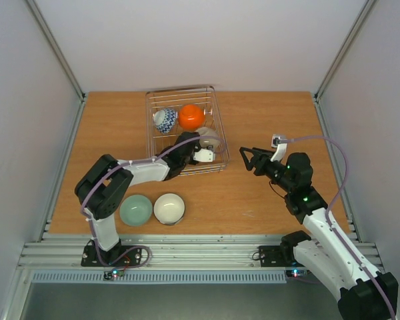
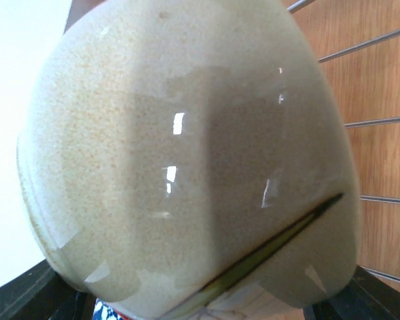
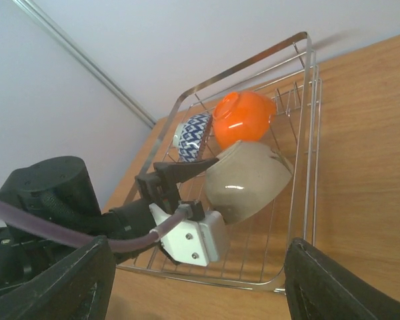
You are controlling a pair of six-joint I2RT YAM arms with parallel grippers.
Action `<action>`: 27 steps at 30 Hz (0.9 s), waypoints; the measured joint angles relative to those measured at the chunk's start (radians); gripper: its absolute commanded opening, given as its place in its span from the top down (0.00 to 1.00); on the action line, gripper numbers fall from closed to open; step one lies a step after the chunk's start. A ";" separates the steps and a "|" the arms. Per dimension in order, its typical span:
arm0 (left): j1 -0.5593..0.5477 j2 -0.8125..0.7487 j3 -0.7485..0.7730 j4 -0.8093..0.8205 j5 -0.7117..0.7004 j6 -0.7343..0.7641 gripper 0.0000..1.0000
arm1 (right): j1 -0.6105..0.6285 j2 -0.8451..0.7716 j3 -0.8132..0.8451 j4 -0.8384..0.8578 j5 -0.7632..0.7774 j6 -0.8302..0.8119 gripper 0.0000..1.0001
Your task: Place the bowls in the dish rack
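Two bowls (image 1: 191, 117) sit racked, the left claw (image 1: 201, 148) clamps the beige bowl (image 1: 212, 139) over the dish rack (image 1: 180, 89), two more bowls (image 1: 136, 210) wait on the worktop (image 1: 240, 207), and the right claw (image 1: 245, 160) gapes empty.

An orange-brown wooden counter (image 1: 240, 200) spreads beneath the left hand (image 1: 201, 144) and the right hand (image 1: 244, 157). Plain white walls (image 1: 207, 40) rise beyond them and to either side, with metal corner posts (image 1: 57, 47). Grooved aluminium rails (image 1: 200, 248) run behind them. Light is even.

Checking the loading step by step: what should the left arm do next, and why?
Probably lower the left hand slightly: it grips the beige bowl, tilted, inside the dish rack beside the orange bowl, apparently not yet seated between tines.
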 measured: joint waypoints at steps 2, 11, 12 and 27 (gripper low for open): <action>0.007 0.000 -0.030 0.058 0.016 0.034 1.00 | 0.000 -0.005 -0.001 -0.004 0.000 0.000 0.31; 0.058 0.000 -0.132 0.200 0.127 0.145 0.99 | 0.000 -0.034 -0.002 -0.010 -0.002 0.000 0.30; 0.062 0.001 -0.138 0.212 0.137 0.153 0.99 | 0.000 -0.034 -0.002 -0.010 -0.003 0.000 0.30; 0.080 0.011 -0.101 0.192 0.204 0.108 0.74 | 0.000 -0.039 -0.006 -0.009 -0.011 0.004 0.30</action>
